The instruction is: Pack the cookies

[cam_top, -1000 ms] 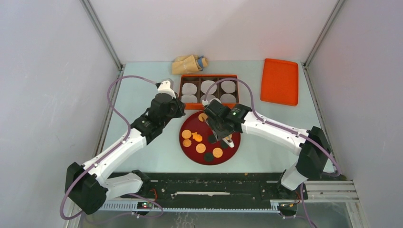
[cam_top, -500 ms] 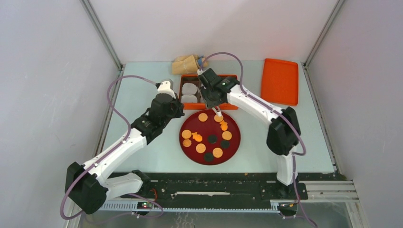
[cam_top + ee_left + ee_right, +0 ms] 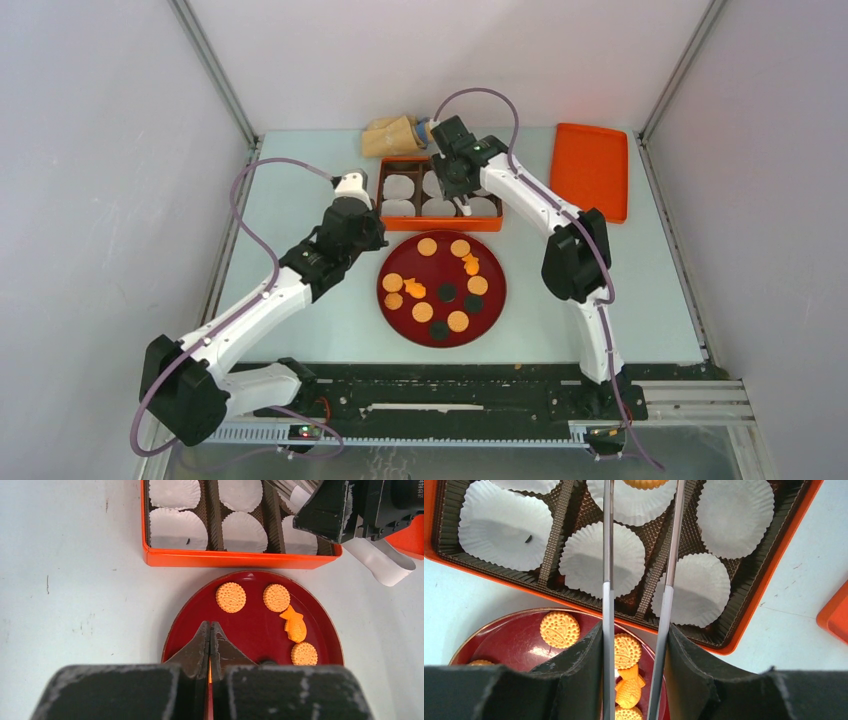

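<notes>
We see two arms of one make, the left arm (image 3: 250,315) and the right arm (image 3: 520,195): white shells on the long links, black housings at the joints and at the bases (image 3: 185,395). A thin purplish cable (image 3: 232,205) loops loose along each. The left gripper (image 3: 209,626) ends in dark, pointed wedges set on rough black blocks. The right gripper (image 3: 463,208) has long, slim metal fingers (image 3: 608,555), paler on their near half.
</notes>
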`<control>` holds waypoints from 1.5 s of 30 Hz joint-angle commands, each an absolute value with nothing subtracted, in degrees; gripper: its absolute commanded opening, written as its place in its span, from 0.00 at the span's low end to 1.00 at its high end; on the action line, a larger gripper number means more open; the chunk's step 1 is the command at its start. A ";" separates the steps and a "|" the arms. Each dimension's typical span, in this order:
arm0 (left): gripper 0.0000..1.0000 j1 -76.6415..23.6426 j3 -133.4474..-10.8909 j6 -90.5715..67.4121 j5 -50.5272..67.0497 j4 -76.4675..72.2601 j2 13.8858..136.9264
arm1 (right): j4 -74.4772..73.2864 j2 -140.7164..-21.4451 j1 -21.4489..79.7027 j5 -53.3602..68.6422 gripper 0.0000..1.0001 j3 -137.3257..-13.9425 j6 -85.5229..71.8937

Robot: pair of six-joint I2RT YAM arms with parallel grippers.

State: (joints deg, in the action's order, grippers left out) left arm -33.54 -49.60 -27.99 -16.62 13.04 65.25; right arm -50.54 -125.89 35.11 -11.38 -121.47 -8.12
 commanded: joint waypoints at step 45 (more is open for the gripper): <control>0.00 -33.84 -51.69 -27.75 -18.74 13.46 63.86 | -49.74 -135.25 35.30 -4.74 0.82 -126.56 -9.17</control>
